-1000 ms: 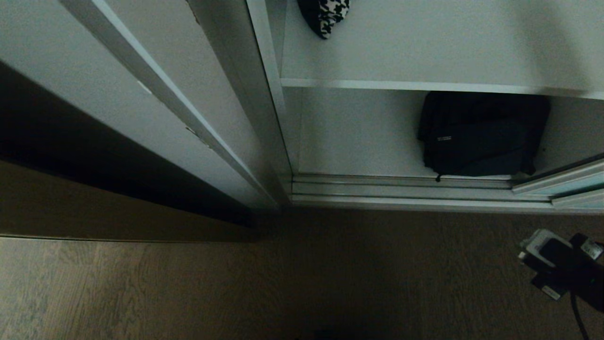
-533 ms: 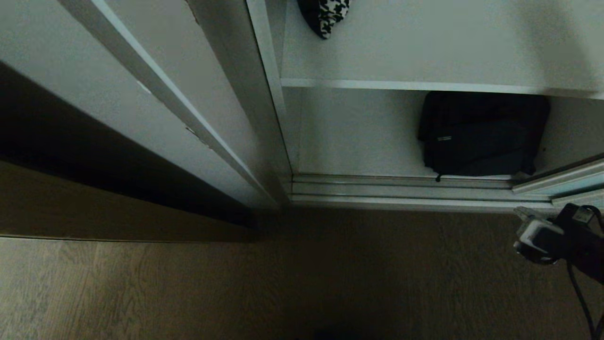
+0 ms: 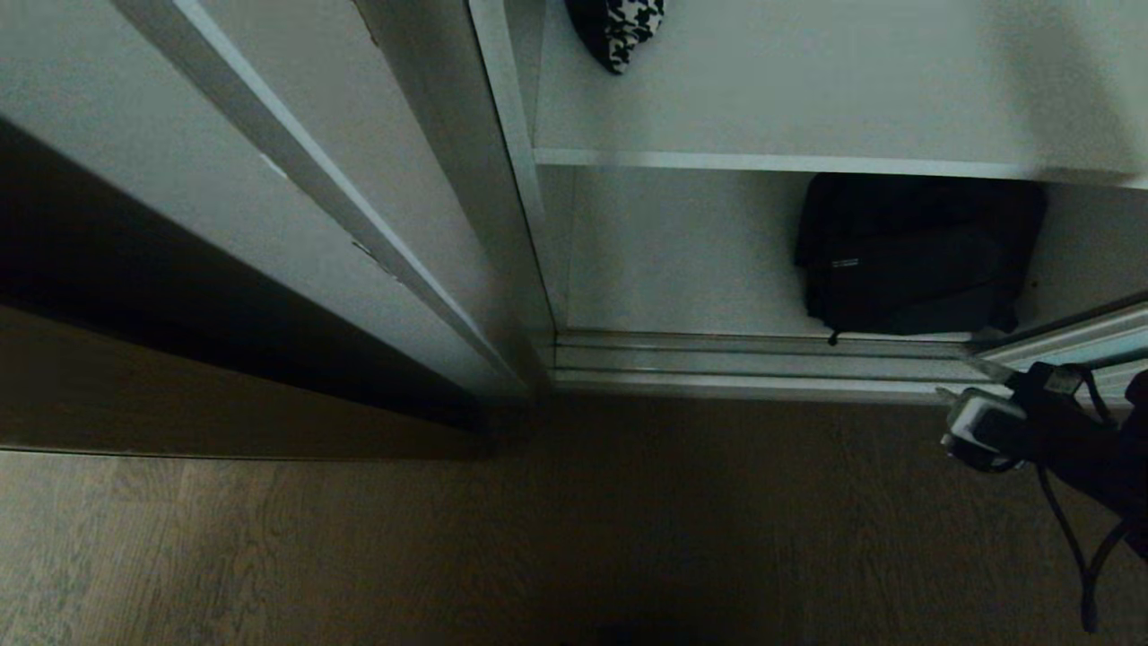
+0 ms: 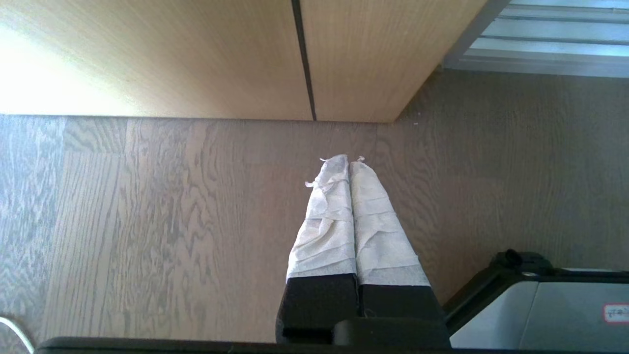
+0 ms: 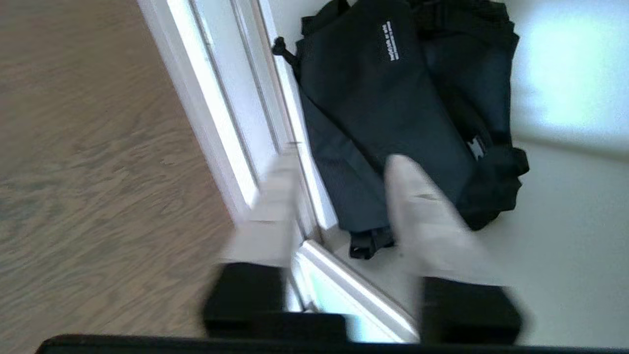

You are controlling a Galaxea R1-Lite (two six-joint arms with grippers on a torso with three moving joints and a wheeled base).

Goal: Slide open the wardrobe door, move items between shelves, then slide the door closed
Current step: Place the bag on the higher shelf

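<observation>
The right gripper (image 5: 339, 191) has come up to the soft black fabric bag (image 3: 915, 256), fingers apart, blurry. The bag lies under a white shelf board (image 3: 807, 163), its top hidden.

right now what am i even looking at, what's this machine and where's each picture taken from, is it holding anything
It is a wheeled robot with two arms at an open wardrobe. One camera on its head looks down; one sits on each wrist. A black bag lies on the bottom shelf, and a houndstooth cloth lies on the shelf above. The right gripper, fingers apart and empty, is low by the sliding door, pointing at the bag. The left gripper is shut, empty, above the wooden floor.
</observation>
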